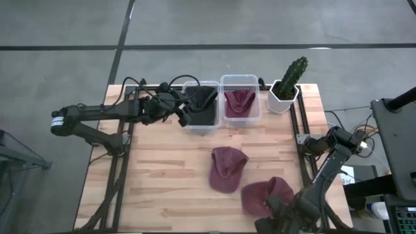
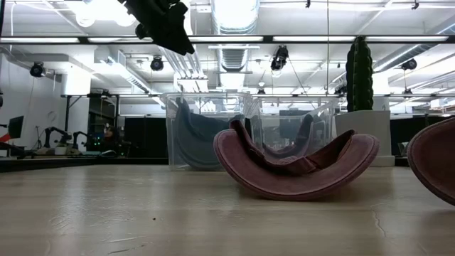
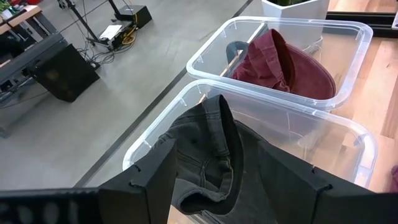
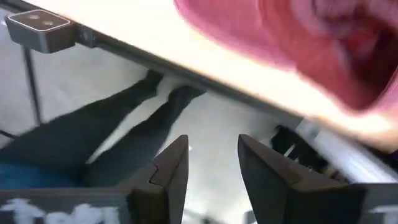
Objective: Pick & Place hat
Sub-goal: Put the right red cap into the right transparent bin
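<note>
My wood table (image 1: 162, 182) has two maroon hats (image 1: 227, 168), two clear bins (image 1: 240, 116), and a potted cactus (image 1: 288, 84).

The left half of the surface (image 1: 149, 175) lies bare. Two bins (image 1: 200, 107) and a cactus (image 1: 289, 81) line the far edge. Two hats (image 1: 226, 168) crowd the near right, and the right gripper (image 1: 279, 218) hangs beside the nearer one.
</note>
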